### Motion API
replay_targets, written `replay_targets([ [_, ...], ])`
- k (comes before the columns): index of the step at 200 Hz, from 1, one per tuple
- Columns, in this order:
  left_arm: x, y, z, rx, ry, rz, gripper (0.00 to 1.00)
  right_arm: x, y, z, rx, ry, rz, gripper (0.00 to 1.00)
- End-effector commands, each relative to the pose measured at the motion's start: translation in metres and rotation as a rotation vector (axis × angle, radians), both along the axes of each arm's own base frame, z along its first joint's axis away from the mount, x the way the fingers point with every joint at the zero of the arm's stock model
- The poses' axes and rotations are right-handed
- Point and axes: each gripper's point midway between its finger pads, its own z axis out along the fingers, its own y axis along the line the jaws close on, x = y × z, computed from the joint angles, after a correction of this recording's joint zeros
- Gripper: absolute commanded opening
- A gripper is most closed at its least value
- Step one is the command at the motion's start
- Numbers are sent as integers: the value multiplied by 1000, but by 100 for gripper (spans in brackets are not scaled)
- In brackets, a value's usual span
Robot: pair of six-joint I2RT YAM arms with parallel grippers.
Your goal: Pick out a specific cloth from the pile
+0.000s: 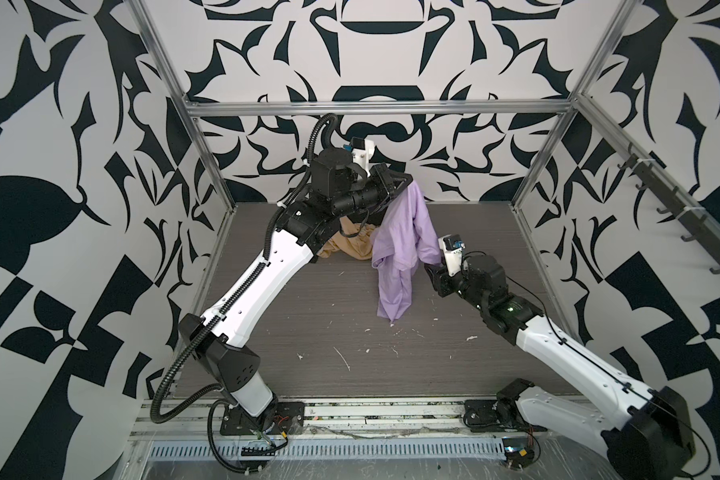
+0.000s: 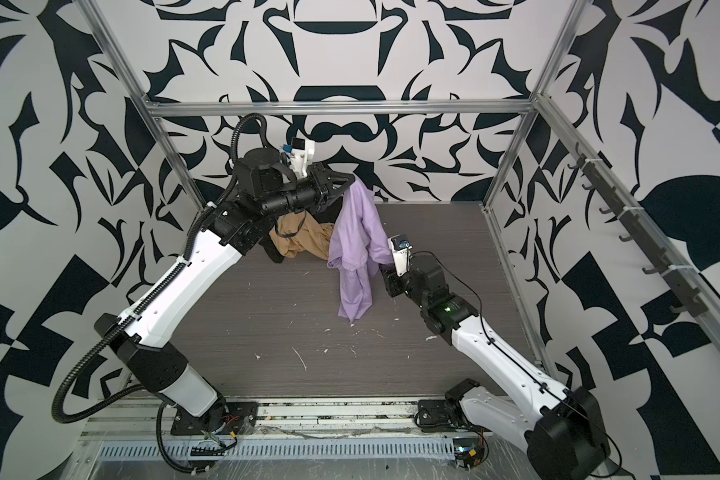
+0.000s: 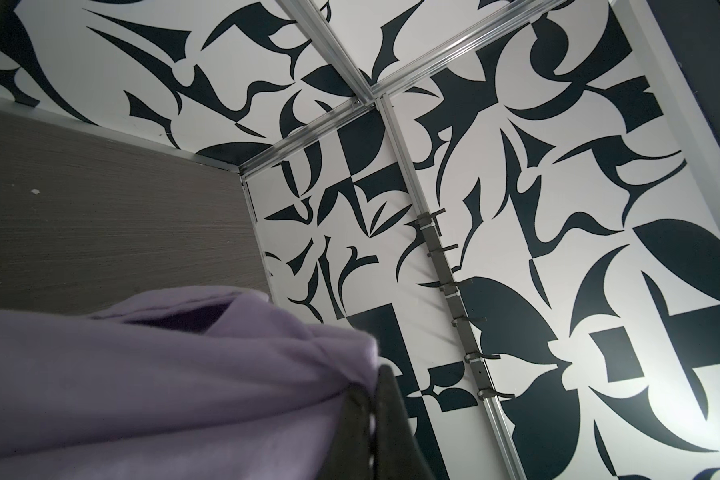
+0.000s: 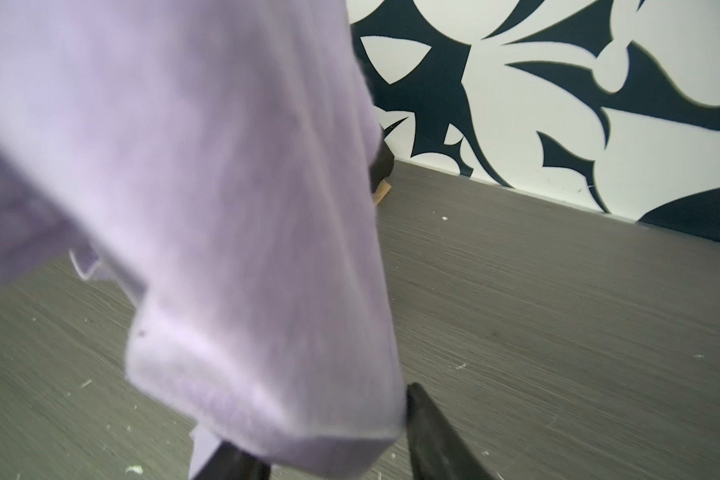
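Left gripper [image 1: 408, 183] was clenched on the lilac cloth [image 1: 400, 249] in both top views, holding it high beside the pile [image 1: 337, 249], where the tan-orange garment [image 1: 356, 241] and black garment [image 2: 273, 254] lay by the back wall. Its tail hung toward the table [image 1: 287, 332]; whether it cleared was hard to call. Left wrist view: lilac cloth bunched against a finger [image 3: 385, 415]. Right wrist view: right gripper [image 4: 321, 419] stood with jaws spread, the hem draped there, unpinched. Separation looked mostly done; setting it apart was left.
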Motion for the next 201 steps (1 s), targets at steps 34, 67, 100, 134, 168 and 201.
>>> replay_targets([
  [34,-14,13,36,-51,-113,10,0,-45,16,51,59,-81,215,60],
  [67,-14,11,32,-46,-108,4,0,-60,24,95,127,-241,301,62],
  [100,-14,12,29,-41,-99,8,0,-74,25,133,129,-331,353,65],
  [134,-16,11,28,-41,-97,5,0,-63,23,179,206,-448,304,70],
  [168,-13,2,17,-29,-73,-6,0,-33,37,194,151,-485,302,82],
  [201,-12,-3,15,-31,-66,-16,0,-2,42,196,157,-498,237,85],
])
